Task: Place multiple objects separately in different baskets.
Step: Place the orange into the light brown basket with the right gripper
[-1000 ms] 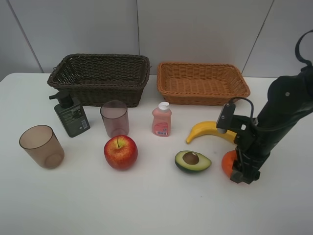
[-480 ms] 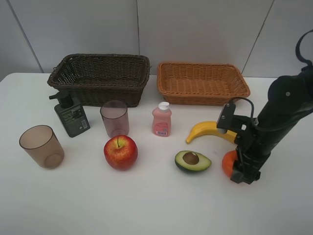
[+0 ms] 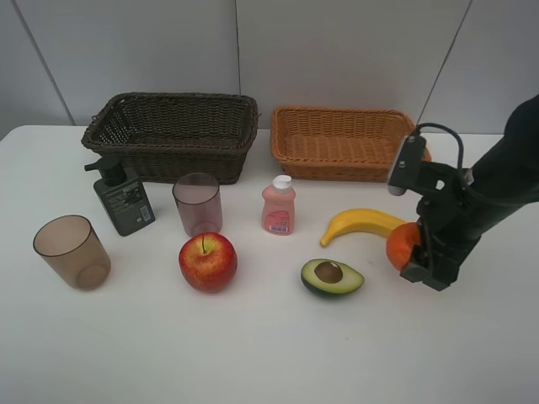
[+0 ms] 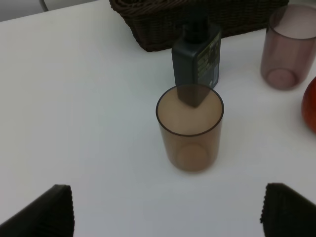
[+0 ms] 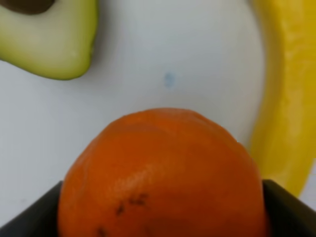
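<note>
My right gripper (image 3: 424,255) is shut on the orange (image 3: 402,244) and holds it just above the table, beside the tip of the yellow banana (image 3: 362,223). In the right wrist view the orange (image 5: 163,173) fills the space between the fingers, with the banana (image 5: 286,98) on the right and the halved avocado (image 5: 54,39) at the upper left. My left gripper (image 4: 168,217) hangs open in front of a brownish cup (image 4: 189,128). The red apple (image 3: 207,262), avocado (image 3: 332,277), pink bottle (image 3: 279,207), pump bottle (image 3: 123,199) and two cups (image 3: 72,252) (image 3: 198,204) stand on the table.
The dark brown basket (image 3: 173,99) and the light tan basket (image 3: 345,111) sit side by side at the back, both with nothing in them. A grey wall rises behind them. The left arm does not show in the high view.
My right gripper has lifted the orange off the table and carried it up and a little toward the back, next to the banana. Nothing else has moved.
</note>
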